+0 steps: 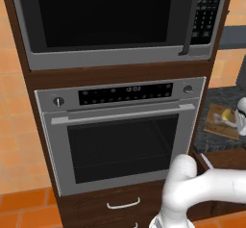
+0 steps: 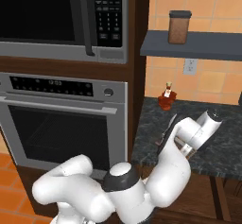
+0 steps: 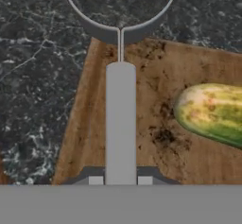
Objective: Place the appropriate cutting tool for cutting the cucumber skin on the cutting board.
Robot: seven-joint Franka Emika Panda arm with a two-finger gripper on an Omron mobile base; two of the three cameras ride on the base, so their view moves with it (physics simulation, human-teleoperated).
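My gripper (image 3: 120,180) is shut on the cutting tool (image 3: 120,119), a grey peeler whose flat handle runs up between my fingertips (image 3: 96,180) to a wide looped end over the dark counter. Under the handle lies the brown wooden cutting board (image 3: 151,90), and the yellow-green cucumber (image 3: 212,112) rests on it to the right of the handle, not touching it. In the left base view the cutting board (image 1: 218,126) lies at the far right with the cucumber (image 1: 222,117) on it. In the right base view my gripper (image 2: 165,140) hangs over the counter's left end.
A tall cabinet holds a microwave (image 1: 115,15) above an oven (image 1: 120,135), left of the dark stone counter (image 2: 227,142). A small red bottle (image 2: 167,99) stands at the counter's back. A brown jar (image 2: 179,27) sits on a shelf (image 2: 194,46). A thin pale strip is part of the open drawer below the counter's front.
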